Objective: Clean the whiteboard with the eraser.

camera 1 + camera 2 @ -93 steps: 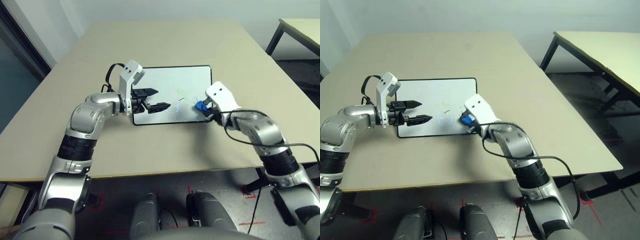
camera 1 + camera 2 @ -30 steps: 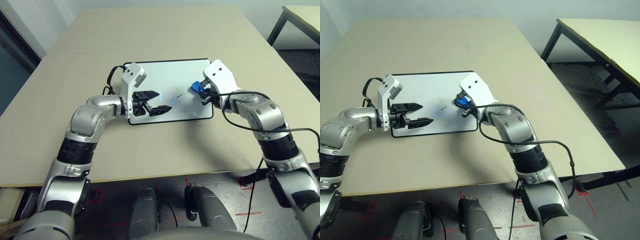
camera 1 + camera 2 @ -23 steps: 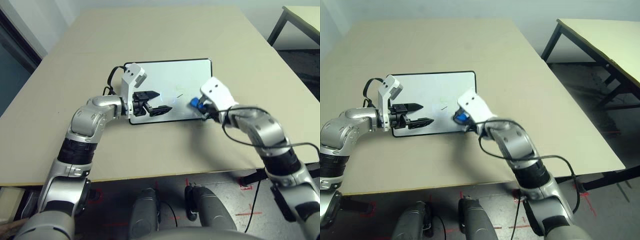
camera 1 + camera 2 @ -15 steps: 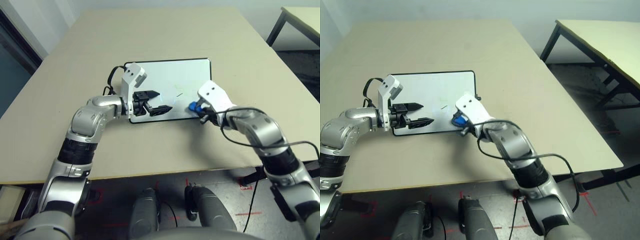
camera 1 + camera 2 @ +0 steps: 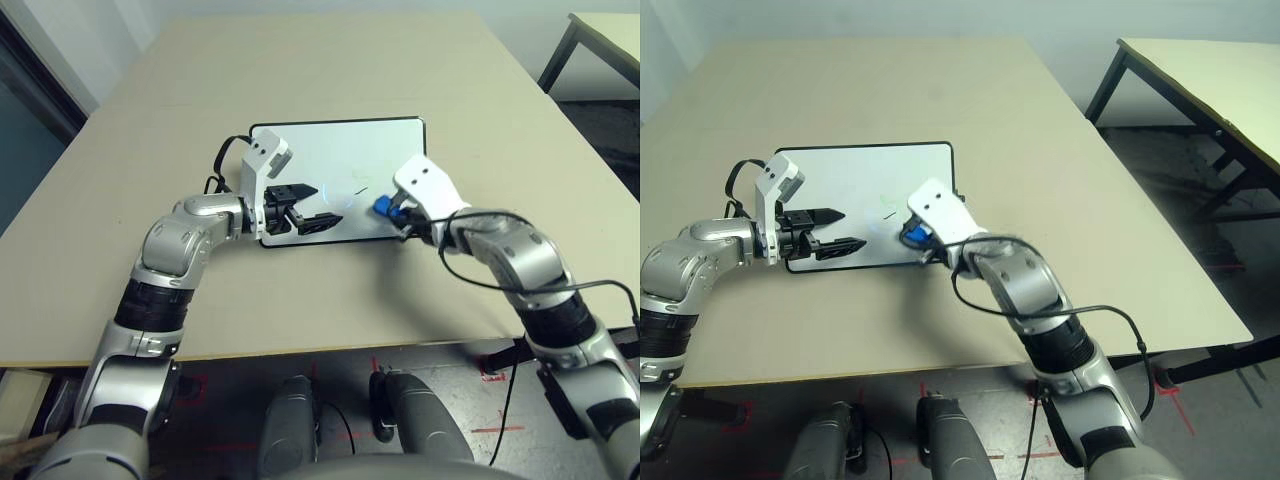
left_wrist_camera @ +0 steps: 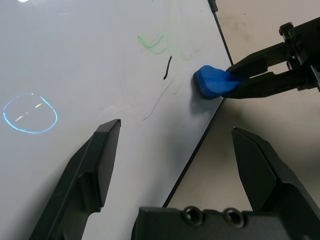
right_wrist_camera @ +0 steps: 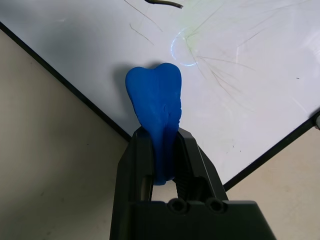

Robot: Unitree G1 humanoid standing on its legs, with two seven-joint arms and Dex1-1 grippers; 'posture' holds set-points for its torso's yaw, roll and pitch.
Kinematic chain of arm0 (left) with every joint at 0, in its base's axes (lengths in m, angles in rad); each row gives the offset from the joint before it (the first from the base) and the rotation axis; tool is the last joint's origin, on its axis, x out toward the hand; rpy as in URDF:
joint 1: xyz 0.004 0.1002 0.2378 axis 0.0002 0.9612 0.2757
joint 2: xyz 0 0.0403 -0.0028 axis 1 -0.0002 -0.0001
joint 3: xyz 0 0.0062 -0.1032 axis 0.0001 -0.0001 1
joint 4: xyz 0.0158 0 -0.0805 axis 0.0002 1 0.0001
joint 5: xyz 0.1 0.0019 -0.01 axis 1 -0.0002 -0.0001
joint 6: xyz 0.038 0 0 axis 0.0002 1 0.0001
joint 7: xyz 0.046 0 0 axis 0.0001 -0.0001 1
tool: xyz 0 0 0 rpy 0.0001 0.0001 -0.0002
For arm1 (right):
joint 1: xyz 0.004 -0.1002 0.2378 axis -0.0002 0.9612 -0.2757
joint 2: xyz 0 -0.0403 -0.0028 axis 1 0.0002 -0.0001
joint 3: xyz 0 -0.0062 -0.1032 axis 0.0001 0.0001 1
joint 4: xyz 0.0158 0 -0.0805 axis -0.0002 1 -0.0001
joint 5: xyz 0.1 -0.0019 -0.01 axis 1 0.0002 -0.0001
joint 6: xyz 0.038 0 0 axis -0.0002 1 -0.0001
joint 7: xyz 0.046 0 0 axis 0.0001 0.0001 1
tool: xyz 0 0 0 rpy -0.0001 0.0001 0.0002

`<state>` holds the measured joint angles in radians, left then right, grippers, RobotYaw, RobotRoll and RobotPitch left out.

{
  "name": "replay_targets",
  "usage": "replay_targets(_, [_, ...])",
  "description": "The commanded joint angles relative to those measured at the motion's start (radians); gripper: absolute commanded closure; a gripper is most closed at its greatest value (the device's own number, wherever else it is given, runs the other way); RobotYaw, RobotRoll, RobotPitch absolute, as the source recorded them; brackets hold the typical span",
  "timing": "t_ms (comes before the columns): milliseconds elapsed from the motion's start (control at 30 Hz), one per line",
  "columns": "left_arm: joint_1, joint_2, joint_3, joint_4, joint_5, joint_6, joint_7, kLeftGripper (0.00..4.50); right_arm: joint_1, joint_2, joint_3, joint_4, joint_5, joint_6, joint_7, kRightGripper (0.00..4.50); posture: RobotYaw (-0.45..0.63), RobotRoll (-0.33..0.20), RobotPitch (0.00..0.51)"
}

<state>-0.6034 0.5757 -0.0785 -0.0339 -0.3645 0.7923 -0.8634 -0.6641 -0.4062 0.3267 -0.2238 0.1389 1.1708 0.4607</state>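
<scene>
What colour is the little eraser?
Bright blue; the eraser shows best in the right wrist view.

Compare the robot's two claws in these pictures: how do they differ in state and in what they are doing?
The right claw is shut on the blue eraser, while the left claw is open and holds nothing. The right claw sits at the whiteboard's near right part, where pen marks remain; the left claw sits at its near left part. Both have black fingers and point over the same board.

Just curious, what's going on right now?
Right gripper shut on eraser over whiteboard near edge. Left gripper open. Marks remain.
</scene>
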Motion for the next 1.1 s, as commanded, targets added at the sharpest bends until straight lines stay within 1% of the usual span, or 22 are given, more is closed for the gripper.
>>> replay_targets(33, [0.008, 0.004, 0.001, -0.015, -0.009, 0.013, 0.004, 0.0, -0.092, 0.008, -0.042, 0.114, -0.024, -0.077, -0.016, 3.93, -0.06, 0.0, 0.134])
replay_targets(133, [0.007, 0.003, 0.001, -0.018, -0.011, 0.016, 0.006, 0.0, -0.175, 0.019, -0.071, 0.227, -0.036, -0.154, -0.028, 3.93, -0.06, 0.0, 0.133])
replay_targets(233, [0.009, 0.002, 0.001, -0.024, -0.013, 0.02, 0.01, 0.0, -0.19, 0.024, -0.072, 0.253, -0.042, -0.179, -0.024, 3.93, -0.06, 0.0, 0.131])
replay_targets(500, [0.006, 0.005, 0.002, -0.024, -0.019, 0.023, 0.017, 0.0, -0.018, 0.017, 0.028, -0.025, 0.002, -0.008, 0.018, 3.94, -0.06, 0.0, 0.129])
replay_targets(600, [0.004, 0.006, 0.001, -0.022, -0.021, 0.022, 0.018, 0.0, 0.012, 0.015, 0.047, -0.068, 0.005, 0.02, 0.019, 3.94, -0.06, 0.0, 0.13])
replay_targets(667, [0.001, 0.007, 0.001, -0.021, -0.021, 0.022, 0.018, 0.0, -0.009, 0.015, 0.045, -0.034, -0.002, -0.001, 0.019, 3.94, -0.06, 0.0, 0.131])
replay_targets(833, [0.003, 0.005, -0.001, -0.023, -0.022, 0.023, 0.021, 0.0, -0.177, 0.051, -0.019, 0.213, -0.042, -0.163, -0.015, 3.94, -0.06, 0.0, 0.131])
replay_targets(900, [0.007, 0.004, 0.0, -0.026, -0.023, 0.023, 0.024, 0.0, -0.217, 0.067, -0.032, 0.28, -0.05, -0.207, -0.021, 3.94, -0.05, 0.0, 0.131])
replay_targets(1000, [0.014, 0.006, 0.004, -0.033, -0.026, 0.026, 0.027, 0.0, -0.201, 0.07, -0.017, 0.271, -0.055, -0.212, -0.009, 3.94, -0.05, 0.0, 0.134])
replay_targets(1100, [0.022, 0.012, 0.009, -0.04, -0.029, 0.027, 0.029, 0.0, -0.113, 0.055, 0.028, 0.145, -0.04, -0.139, 0.017, 3.94, -0.05, 0.0, 0.135])
